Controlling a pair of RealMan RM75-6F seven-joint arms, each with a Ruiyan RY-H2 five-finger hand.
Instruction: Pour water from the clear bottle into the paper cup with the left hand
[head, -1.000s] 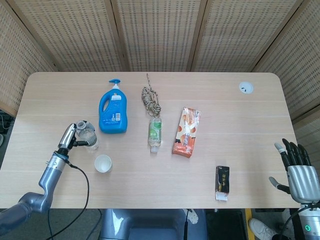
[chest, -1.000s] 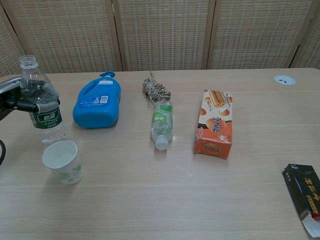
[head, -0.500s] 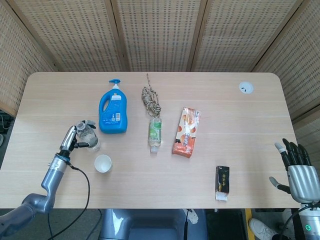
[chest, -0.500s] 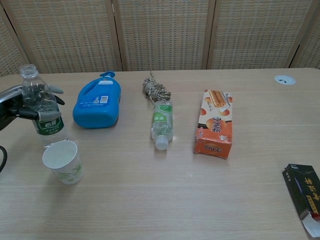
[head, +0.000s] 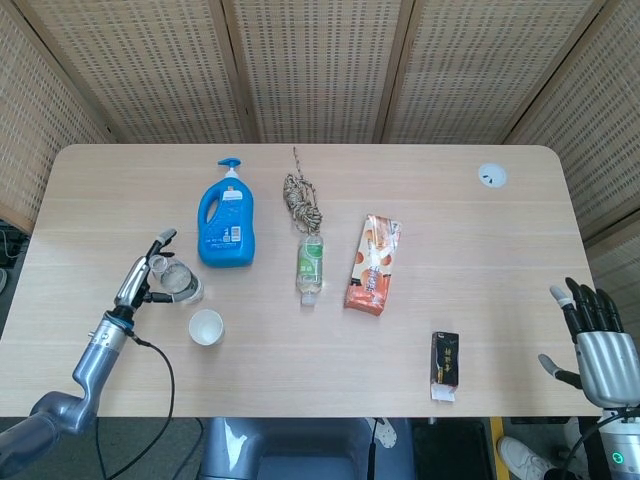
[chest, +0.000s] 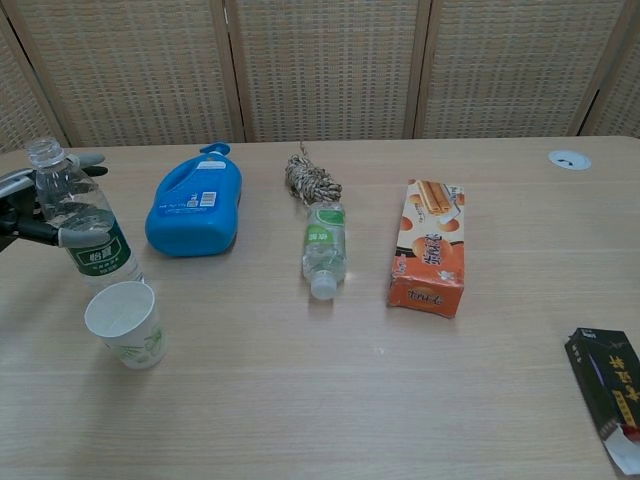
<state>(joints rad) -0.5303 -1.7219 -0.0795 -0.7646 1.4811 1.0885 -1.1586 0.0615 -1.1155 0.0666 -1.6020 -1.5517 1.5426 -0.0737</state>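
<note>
Bottle (chest: 85, 225) apparently loose in left hand (head: 143, 281), beside cup (chest: 125, 323)

- Even, bright indoor light falls on the table (head: 420, 330); shadows are soft and faint.
- Both views are sharp, without strong glare.

Our left robot hand (head: 148, 278) holds the water bottle (head: 180, 283) just beside the paper cup (head: 206, 327) on the tabletop (head: 460, 260). We've also got a blue detergent jug (head: 226, 227), rope (head: 301, 201), a second bottle (head: 310, 265), a snack box (head: 373, 265), and our right robot hand (head: 594, 335) idling with fingers apart.
</note>
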